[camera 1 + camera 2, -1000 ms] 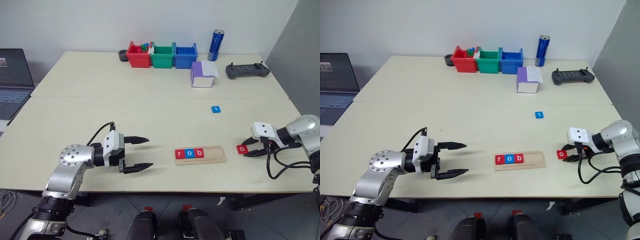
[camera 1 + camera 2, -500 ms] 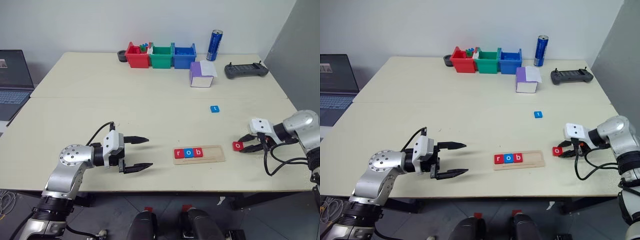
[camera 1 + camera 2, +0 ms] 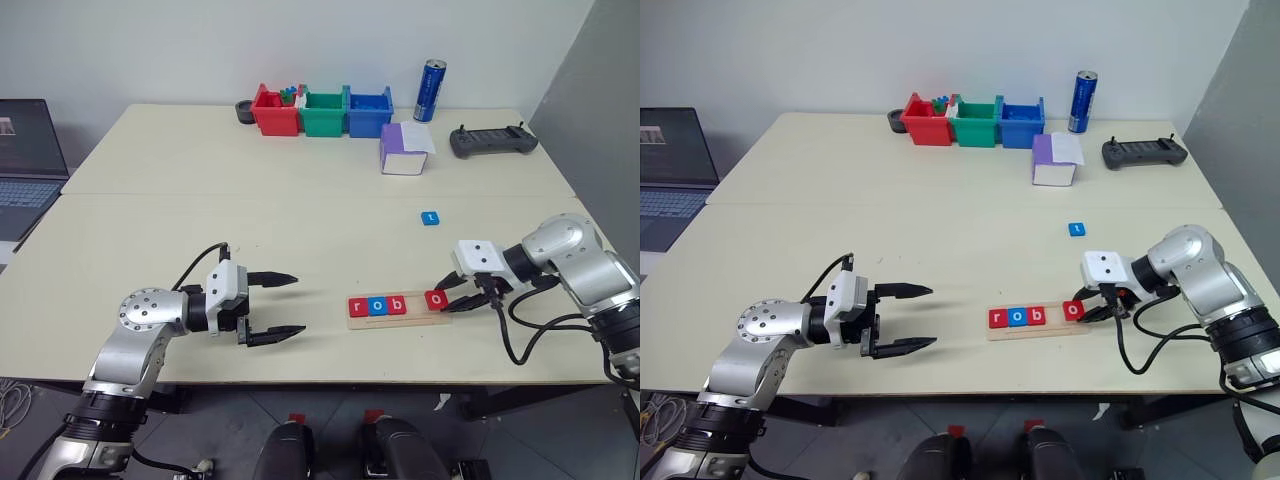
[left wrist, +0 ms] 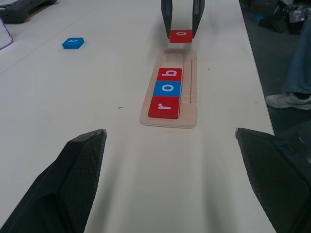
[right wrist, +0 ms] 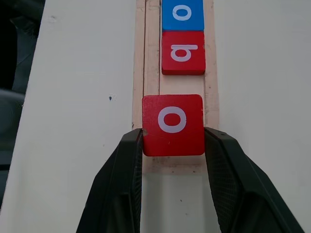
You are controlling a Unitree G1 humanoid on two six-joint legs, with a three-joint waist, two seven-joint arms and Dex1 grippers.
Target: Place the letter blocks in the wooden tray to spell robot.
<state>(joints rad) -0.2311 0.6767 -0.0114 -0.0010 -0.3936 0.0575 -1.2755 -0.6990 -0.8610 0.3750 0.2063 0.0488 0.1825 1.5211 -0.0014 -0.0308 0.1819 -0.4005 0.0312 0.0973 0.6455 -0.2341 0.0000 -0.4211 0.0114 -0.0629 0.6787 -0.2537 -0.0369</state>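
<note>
The right gripper [image 5: 172, 145] pinches the red "o" block [image 5: 173, 124] by its side edges above the right part of the wooden tray [image 3: 436, 316], while the left gripper [image 3: 272, 306] gapes wide, holding nothing.

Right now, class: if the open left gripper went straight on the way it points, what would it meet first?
Probably the wooden tray, at the end with the red r block; bare table lies between the left gripper and it.
</note>
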